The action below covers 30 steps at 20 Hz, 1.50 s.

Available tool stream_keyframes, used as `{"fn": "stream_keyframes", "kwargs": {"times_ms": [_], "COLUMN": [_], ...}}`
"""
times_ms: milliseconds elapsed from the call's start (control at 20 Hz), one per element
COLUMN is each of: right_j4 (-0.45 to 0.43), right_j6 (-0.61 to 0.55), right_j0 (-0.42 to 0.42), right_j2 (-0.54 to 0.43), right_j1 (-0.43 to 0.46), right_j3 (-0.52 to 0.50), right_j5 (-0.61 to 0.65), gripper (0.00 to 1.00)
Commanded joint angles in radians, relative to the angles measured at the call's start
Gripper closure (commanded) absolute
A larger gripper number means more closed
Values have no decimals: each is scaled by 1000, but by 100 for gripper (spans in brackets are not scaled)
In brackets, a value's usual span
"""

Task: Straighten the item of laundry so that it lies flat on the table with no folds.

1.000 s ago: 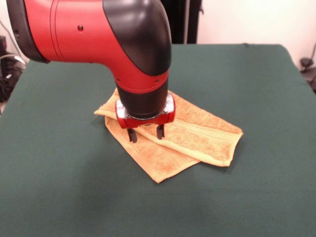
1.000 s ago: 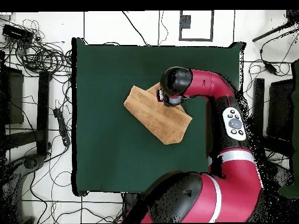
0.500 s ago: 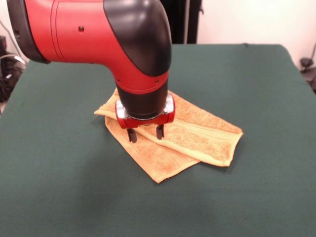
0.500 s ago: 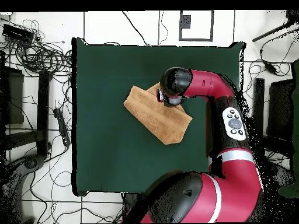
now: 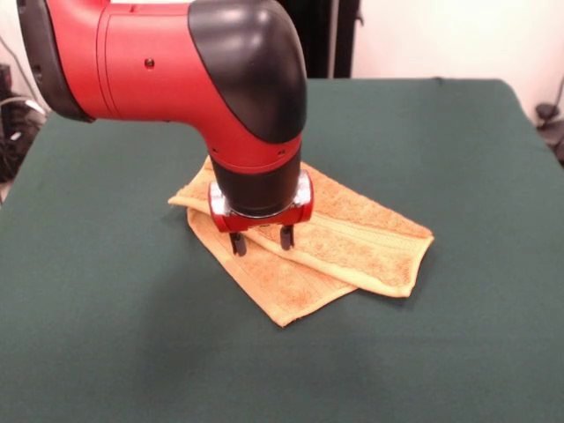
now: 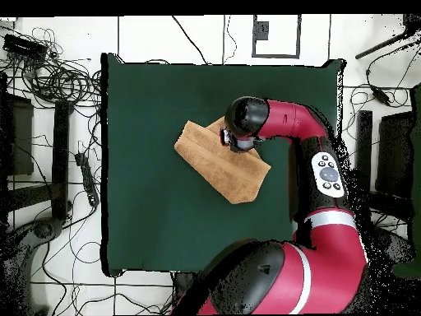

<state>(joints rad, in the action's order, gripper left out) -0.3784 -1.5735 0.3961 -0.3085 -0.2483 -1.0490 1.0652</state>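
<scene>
The item of laundry is an orange-tan towel folded over itself, its upper layer lying across a lower layer that pokes out toward the front. It rests near the middle of the green table. My gripper points straight down over the towel's left part, open, with both dark fingers at or just above the folded edge and nothing between them. In the overhead view the towel lies diagonally, and the arm's head covers the gripper at the towel's upper right edge.
Cables and equipment lie on the floor beyond the table's left side in the overhead view. The arm's lower links hang over the table's right edge.
The arm has barely moved; the gripper stays open over the same spot. The towel has not moved.
</scene>
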Motion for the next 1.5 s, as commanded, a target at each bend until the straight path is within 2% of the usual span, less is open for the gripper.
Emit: {"fn": "stream_keyframes", "kwargs": {"times_ms": [50, 1150, 1200, 1500], "right_j4": [-7, 5, 6, 7], "right_j6": [39, 9, 7, 6], "right_j0": [-13, -11, -11, -9], "right_j2": [-48, -49, -49, -49], "right_j1": [46, 34, 33, 32], "right_j3": [-85, -117, -119, -124], "right_j5": [-73, -134, -136, -138], "gripper": [0, 0, 100, 100]}}
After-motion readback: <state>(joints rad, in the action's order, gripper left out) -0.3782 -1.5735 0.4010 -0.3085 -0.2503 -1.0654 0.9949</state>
